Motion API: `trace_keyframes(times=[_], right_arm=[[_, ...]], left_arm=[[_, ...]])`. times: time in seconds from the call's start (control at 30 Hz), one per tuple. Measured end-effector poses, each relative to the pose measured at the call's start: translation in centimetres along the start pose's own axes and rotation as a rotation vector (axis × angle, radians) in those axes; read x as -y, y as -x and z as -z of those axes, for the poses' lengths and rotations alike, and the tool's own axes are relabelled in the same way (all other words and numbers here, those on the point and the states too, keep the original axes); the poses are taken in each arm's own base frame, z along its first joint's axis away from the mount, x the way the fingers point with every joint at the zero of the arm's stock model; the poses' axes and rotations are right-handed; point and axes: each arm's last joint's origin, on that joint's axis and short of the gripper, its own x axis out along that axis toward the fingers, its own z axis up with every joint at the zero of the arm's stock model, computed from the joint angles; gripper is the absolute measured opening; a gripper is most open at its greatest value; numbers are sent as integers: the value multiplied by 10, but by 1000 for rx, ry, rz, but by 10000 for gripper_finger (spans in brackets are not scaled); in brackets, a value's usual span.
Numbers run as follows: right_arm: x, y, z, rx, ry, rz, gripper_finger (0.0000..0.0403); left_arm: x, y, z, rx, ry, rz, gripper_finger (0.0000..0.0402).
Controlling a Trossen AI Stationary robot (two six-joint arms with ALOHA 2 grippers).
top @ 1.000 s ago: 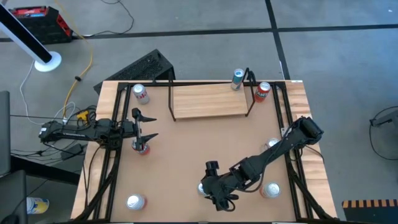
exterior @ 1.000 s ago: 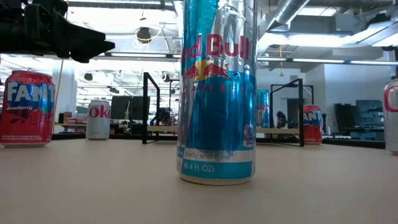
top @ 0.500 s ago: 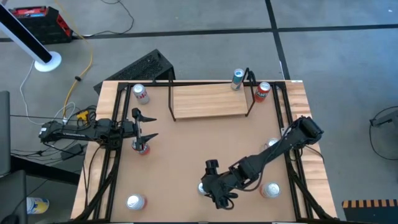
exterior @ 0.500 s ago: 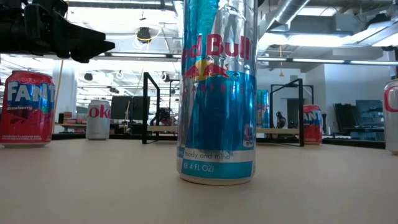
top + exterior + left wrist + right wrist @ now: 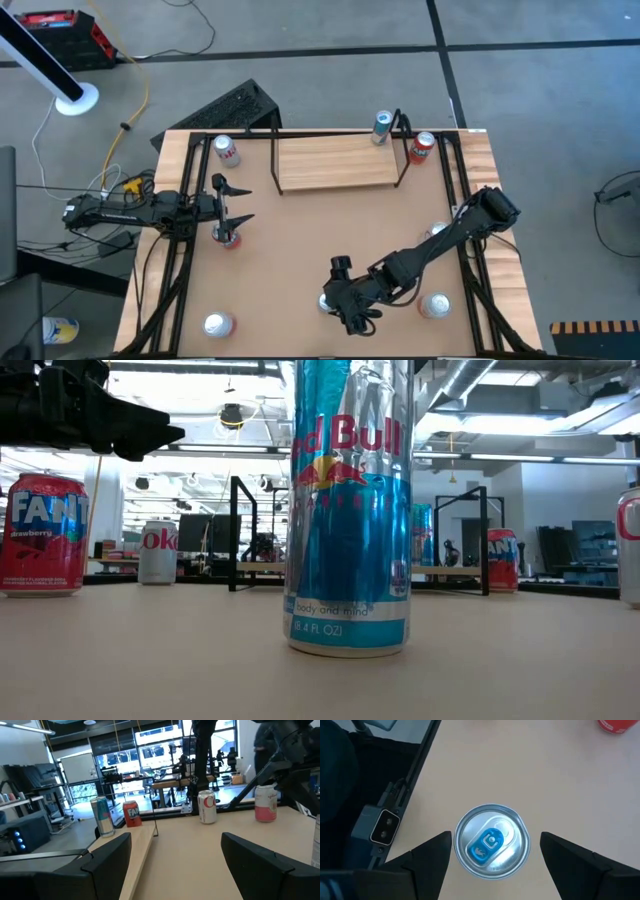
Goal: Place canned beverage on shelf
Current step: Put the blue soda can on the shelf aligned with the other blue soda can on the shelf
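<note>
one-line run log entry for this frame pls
phase: pre-grasp | right end effector: open, above Red Bull can, not gripping | left end effector: open, over red can | shelf: one can on plank

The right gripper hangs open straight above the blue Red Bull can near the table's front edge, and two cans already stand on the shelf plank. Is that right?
Not quite. The right gripper does hang open above the Red Bull can, but the shelf plank holds only one can, a blue one, in the high view. The nearest other can, a red one, stands on the table beside its right end.
</note>
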Motion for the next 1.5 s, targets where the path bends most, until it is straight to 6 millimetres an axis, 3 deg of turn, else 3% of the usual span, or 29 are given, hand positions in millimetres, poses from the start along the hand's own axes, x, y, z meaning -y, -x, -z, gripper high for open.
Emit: trace_keyframes(times=[0.2, 0.4, 0.67, 0.87, 1.1, 1.37, 1.5], right_arm=[[0, -25, 6, -24, 7, -29, 329], [4, -27, 4, -20, 11, -53, 326], [4, -23, 4, -31, 43, -41, 265], [12, 6, 5, -93, 114, -12, 258], [40, 39, 3, -153, 113, 78, 258], [82, 23, 10, -158, 141, 128, 258], [107, 20, 5, -114, 89, 91, 258]], left_arm=[[0, 0, 0, 0, 0, 0, 295], [0, 0, -1, 10, 2, 0, 295], [0, 0, -1, 11, 0, -2, 295], [0, 0, -1, 14, 0, -2, 295], [0, 0, -2, 20, 2, -3, 295], [0, 0, -2, 18, -15, -3, 295], [0, 0, -2, 17, -23, -3, 295]])
